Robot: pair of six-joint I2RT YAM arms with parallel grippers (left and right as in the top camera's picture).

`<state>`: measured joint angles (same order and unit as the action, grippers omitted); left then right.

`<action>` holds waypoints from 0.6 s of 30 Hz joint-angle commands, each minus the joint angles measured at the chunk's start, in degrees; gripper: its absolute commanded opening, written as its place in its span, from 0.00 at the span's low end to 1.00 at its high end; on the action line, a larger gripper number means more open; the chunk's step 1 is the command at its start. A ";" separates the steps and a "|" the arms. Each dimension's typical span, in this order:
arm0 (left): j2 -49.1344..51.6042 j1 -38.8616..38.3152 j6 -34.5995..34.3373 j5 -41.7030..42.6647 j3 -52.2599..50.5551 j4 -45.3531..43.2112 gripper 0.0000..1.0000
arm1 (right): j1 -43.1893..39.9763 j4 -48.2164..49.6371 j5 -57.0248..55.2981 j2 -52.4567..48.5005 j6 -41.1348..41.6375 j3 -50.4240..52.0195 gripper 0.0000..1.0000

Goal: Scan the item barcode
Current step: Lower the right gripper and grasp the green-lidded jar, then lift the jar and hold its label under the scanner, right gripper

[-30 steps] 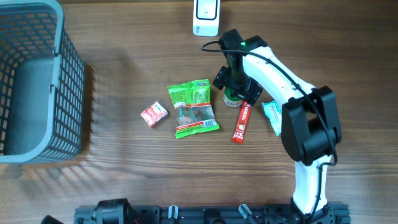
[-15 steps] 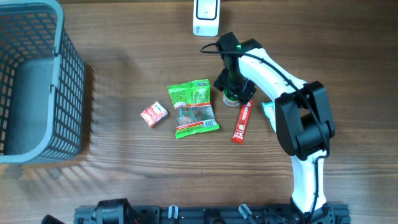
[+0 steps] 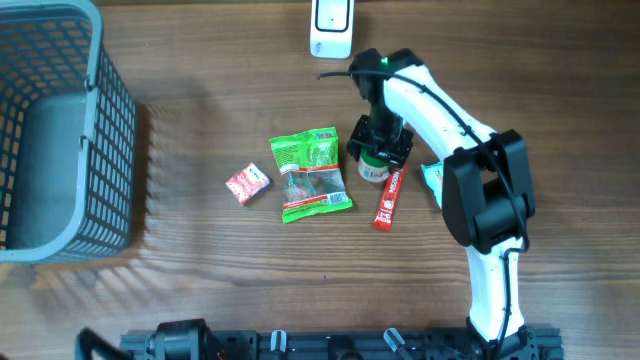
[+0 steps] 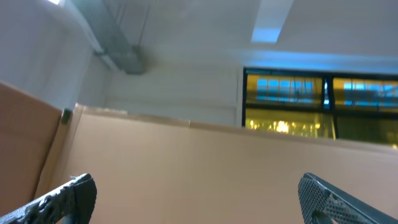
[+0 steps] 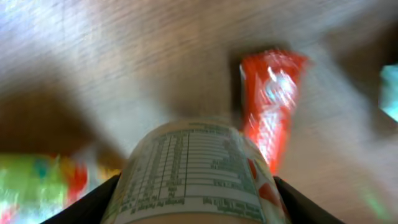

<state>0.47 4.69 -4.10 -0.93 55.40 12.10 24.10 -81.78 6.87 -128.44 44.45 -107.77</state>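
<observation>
Right fingers (image 5: 287, 194) seemingly pinch bottle (image 5: 155, 208), label (image 5: 194, 160) readable only wrist-side; left fingers (image 4: 69, 193) spread.

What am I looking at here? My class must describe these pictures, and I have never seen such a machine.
These are two robot arms at a wooden table. One picture looks down from above; the other two come from a camera on each wrist. On the table lie a green snack bag, a small red packet, a red stick packet and a teal packet, with a mesh basket at the left and a white scanner at the far edge. The right arm's fingers grip a small bottle by its sides. The left arm's fingers stand open and empty.
</observation>
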 commanded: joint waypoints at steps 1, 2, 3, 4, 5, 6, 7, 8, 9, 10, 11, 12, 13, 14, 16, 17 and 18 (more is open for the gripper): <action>-0.15 0.46 0.68 0.70 0.11 3.10 1.00 | -0.35 -8.35 6.08 1.29 -11.80 -8.72 0.67; -0.15 0.46 0.68 0.68 0.11 3.76 1.00 | -0.35 -9.99 8.41 1.84 -13.94 -9.42 0.67; -0.15 0.46 0.68 0.70 0.11 4.92 1.00 | -0.35 -10.43 12.37 2.82 -17.55 -9.53 0.66; -0.15 0.46 0.70 0.66 0.09 6.49 1.00 | -0.33 -10.43 15.96 3.78 -19.67 -9.55 0.66; -0.15 0.46 0.68 0.17 0.11 9.09 1.00 | -0.33 -10.43 19.02 4.90 -20.48 -9.55 0.66; -0.15 0.46 0.66 0.15 0.11 11.02 1.00 | -0.33 -10.43 20.20 5.70 -20.46 -9.53 0.66; -0.15 0.46 0.42 0.35 0.09 12.66 1.00 | -0.33 -10.43 20.24 6.54 -20.33 -9.55 0.66; -0.15 0.46 -2.19 1.14 0.09 14.40 1.00 | -0.33 -10.43 20.22 7.80 -20.31 -9.55 0.66; -0.15 0.39 -4.24 2.25 0.09 16.28 1.00 | -0.31 -10.43 20.24 9.03 -20.31 -9.53 0.66; -0.15 0.35 -4.48 4.20 -0.13 16.94 1.00 | -0.26 -10.43 20.24 10.14 -20.28 -9.53 0.66; -0.15 0.33 -4.26 7.19 -0.81 16.94 1.00 | -0.02 -10.43 20.24 11.78 -20.31 -9.53 0.66; -0.15 0.31 -3.34 9.46 -1.27 17.20 1.00 | 0.24 -10.40 20.22 13.14 -20.33 -9.49 0.66; -0.15 0.31 -1.84 12.09 -2.19 17.40 1.00 | 0.70 -10.40 20.22 15.12 -20.33 -9.49 0.66; -0.15 0.31 -0.20 13.97 -3.21 18.01 1.00 | 1.18 -10.40 20.22 16.70 -20.28 -9.49 0.67; -0.15 0.31 2.25 14.86 -5.42 19.89 1.00 | 2.38 -10.40 20.20 20.22 -20.26 -9.49 0.67; -0.15 0.31 3.89 14.86 -6.91 20.87 1.00 | 3.15 -10.40 20.20 22.08 -20.13 -9.49 0.67; -0.15 0.31 4.92 14.86 -8.35 21.22 1.00 | 3.96 -10.40 20.13 23.80 -19.61 -9.49 0.67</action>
<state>0.47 4.69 -4.16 10.17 50.89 32.03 25.96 -91.96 24.75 -110.08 25.39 -115.77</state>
